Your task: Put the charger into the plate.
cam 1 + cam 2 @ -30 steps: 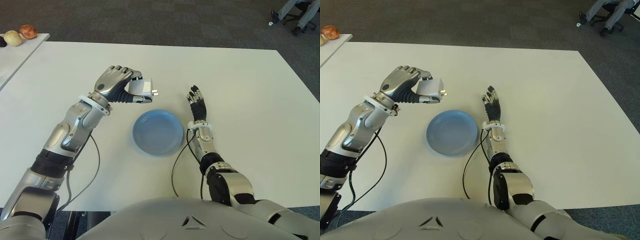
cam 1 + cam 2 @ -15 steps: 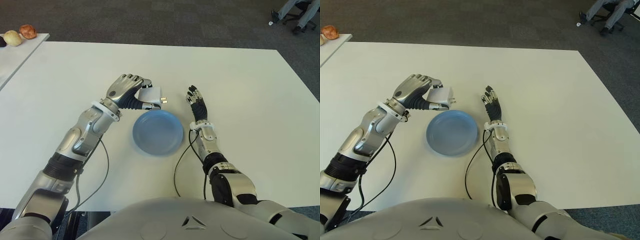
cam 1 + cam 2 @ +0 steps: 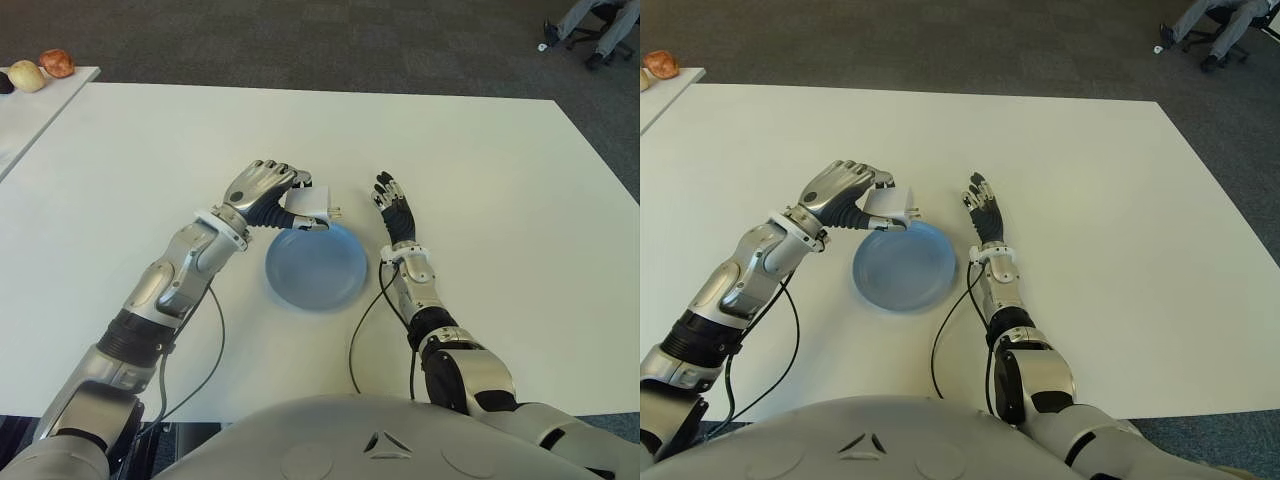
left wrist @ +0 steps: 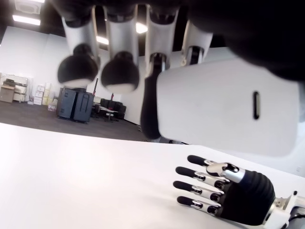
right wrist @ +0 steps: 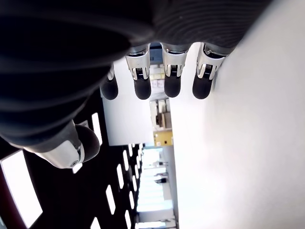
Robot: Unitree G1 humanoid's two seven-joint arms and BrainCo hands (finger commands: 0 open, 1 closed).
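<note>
Left hand (image 3: 265,190) grips the white charger (image 3: 310,203), fingers on its far side and thumb on its near side, holding it above the far-left rim of the blue plate (image 3: 316,265). The charger's prongs point toward the robot's right, so its long axis seems to run roughly level, across the plate's far edge rather than down into it (the wrist view shows only one broad white face, so the exact tilt is hard to judge). The plate's middle lies nearer the robot and slightly to the right of the charger, so the move left is probably short: inward and down. Right hand (image 3: 394,208) shows just right of the plate on the table (image 3: 500,180), fingers extended and holding nothing.
</note>
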